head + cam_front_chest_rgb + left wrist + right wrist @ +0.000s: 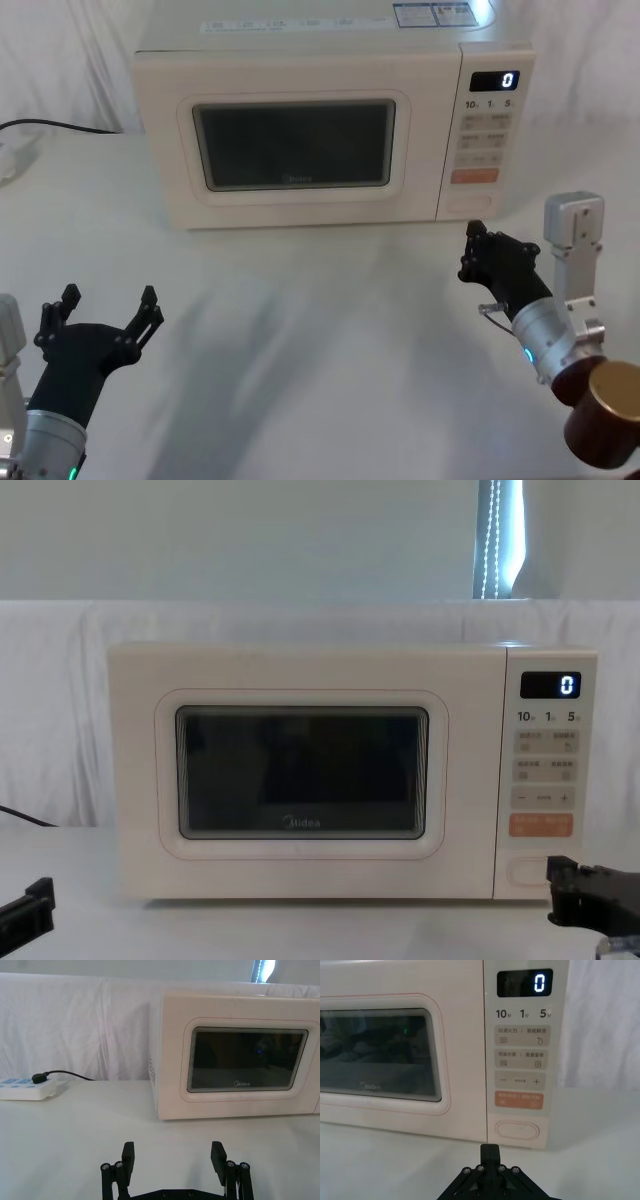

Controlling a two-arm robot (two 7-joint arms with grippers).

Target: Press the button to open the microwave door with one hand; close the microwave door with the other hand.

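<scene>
The cream microwave (pixel 300 70) stands at the back of the table, its display (pixel 525 982) reading 0. The microwave door (pixel 135 780), with its dark window, lies flush with the front. At the foot of the control panel sits the pill-shaped button (pixel 517 1130), below the orange key (pixel 518 1100). My right gripper (pixel 474 240) is shut, fingers together, pointing at the button (pixel 470 205) from a short way in front, without touching it. In the right wrist view the right gripper's tip (pixel 490 1149) is just short of the panel. My left gripper (pixel 108 298) is open near the front left, well away from the door.
A white power strip (pixel 25 1089) with a black cable (pixel 50 125) lies at the far left beside the microwave. White cloth covers the table (pixel 320 330) and hangs behind it. Bare tabletop stretches between the two arms.
</scene>
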